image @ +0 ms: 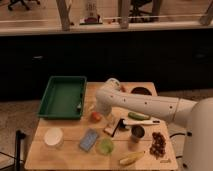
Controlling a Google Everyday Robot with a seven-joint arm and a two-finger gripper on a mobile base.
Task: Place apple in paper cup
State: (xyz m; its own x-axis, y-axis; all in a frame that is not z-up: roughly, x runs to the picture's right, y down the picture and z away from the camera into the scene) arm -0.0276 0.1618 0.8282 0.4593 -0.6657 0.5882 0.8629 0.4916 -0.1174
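Wooden counter [70, 154] carries all the things, under a dark wall of cabinets. The robot's white arm [142, 103] reaches in from the right, bends at a rounded elbow near the far edge and drops down toward the middle of the counter. Its pincer [99, 111] hangs low just beside the green tray's near right corner, right over the apple [95, 117]. The pincer is wide apart, not clamped on the fruit; whether it touches the fruit at all cannot be told.

The apple, small and red-orange, shows just below and left of the pincer, at the level of the counter top between the green tray [60, 97] and a small tan block [109, 130]. The paper cup [53, 136], white, wide and upright with its pale inside showing, stands well apart from the apple, toward the near left of the counter below the tray.

A flat blue packet [90, 140] lies between the paper cup and a small green cup [105, 146]. To the right stand a dark metallic cup [137, 132], a long green vegetable [136, 116] under the arm, a dark grape bunch [159, 142] and a yellow banana [131, 158] at the near edge. A dark round bowl [141, 91] sits at the far right.
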